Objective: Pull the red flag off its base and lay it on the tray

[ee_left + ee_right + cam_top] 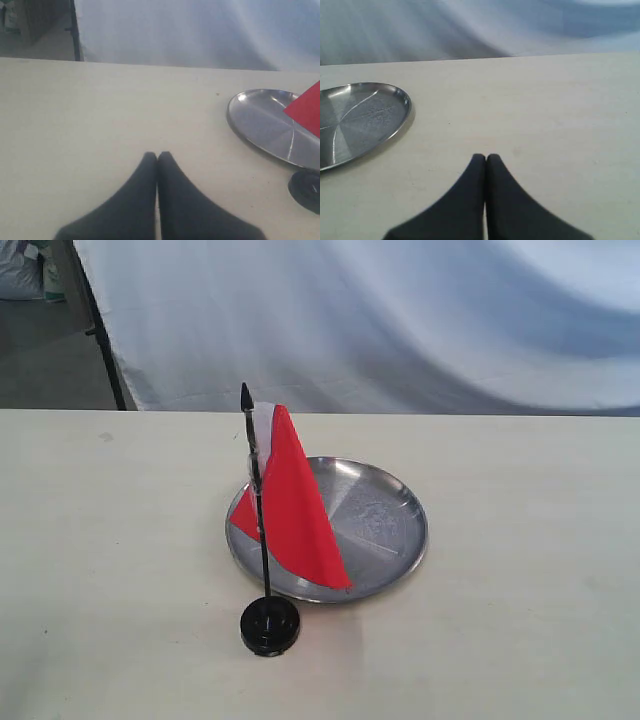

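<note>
1. Exterior view: the red flag [297, 510] stood seated in the base [269, 625], its pole near upright, so its long axis ran vertically. The base sat on the table [520, 640] just beside the near rim of the tray [395, 525]. Neither gripper showed.
2. Left wrist view: the left gripper [157, 156] had its tips pressed together, holding nothing. The base [306, 190], a corner of the red flag [307, 107] and the tray [260, 125] lay ahead and aside, so this arm seemed nearer.
3. Right wrist view: the right gripper [486, 158] was likewise closed and empty. Only the tray [360, 115] appeared.
</note>
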Robot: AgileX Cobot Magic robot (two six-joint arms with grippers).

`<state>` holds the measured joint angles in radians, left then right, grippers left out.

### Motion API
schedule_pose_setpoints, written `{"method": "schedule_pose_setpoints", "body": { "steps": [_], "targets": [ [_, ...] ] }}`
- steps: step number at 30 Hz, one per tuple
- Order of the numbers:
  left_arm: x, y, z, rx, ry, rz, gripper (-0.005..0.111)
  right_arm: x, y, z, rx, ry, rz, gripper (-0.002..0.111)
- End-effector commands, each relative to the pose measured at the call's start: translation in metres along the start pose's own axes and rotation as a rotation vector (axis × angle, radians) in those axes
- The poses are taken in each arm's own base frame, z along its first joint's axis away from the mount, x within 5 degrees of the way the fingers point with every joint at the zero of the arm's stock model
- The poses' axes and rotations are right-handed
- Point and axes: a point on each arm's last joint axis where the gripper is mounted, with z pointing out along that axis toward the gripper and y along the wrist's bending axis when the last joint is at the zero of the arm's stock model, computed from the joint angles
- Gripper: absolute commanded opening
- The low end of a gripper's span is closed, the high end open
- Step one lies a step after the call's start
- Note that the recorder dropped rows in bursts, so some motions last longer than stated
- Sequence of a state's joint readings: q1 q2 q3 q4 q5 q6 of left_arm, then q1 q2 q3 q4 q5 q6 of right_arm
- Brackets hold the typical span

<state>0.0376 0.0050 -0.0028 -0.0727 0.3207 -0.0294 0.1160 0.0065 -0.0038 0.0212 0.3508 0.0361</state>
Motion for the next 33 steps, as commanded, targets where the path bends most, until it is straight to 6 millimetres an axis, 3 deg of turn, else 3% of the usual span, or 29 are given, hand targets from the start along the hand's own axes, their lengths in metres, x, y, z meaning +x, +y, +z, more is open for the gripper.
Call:
{"method": "schedule_pose_setpoints", "body": {
  "steps": [1,10,17,19,27,33],
  "targets": [
    [0.001,0.0,0.0,0.001,-0.002,-0.011,0.0,0.001,0.0,0.0,0.004,-0.006,0.005,0.0],
    [0.001,0.0,0.0,0.001,-0.002,-0.011,0.0,0.0,0.0,0.0,0.004,-0.018,0.005,0.0],
    [0.001,0.0,0.0,0.001,-0.002,-0.011,0.0,-0.028,0.001,-0.005,-0.01,-0.332,0.021,0.0],
    [0.001,0.0,0.0,0.001,-0.002,-0.011,0.0,-0.033,0.001,-0.007,-0.023,-0.386,0.086,0.0],
    [0.001,0.0,0.0,0.001,-0.002,-0.011,0.0,-0.04,-0.003,-0.01,-0.12,-0.471,0.661,0.0],
    [0.001,0.0,0.0,0.001,-0.002,-0.011,0.0,-0.042,-0.003,-0.011,-0.118,-0.478,0.619,0.0]
  ]
}}
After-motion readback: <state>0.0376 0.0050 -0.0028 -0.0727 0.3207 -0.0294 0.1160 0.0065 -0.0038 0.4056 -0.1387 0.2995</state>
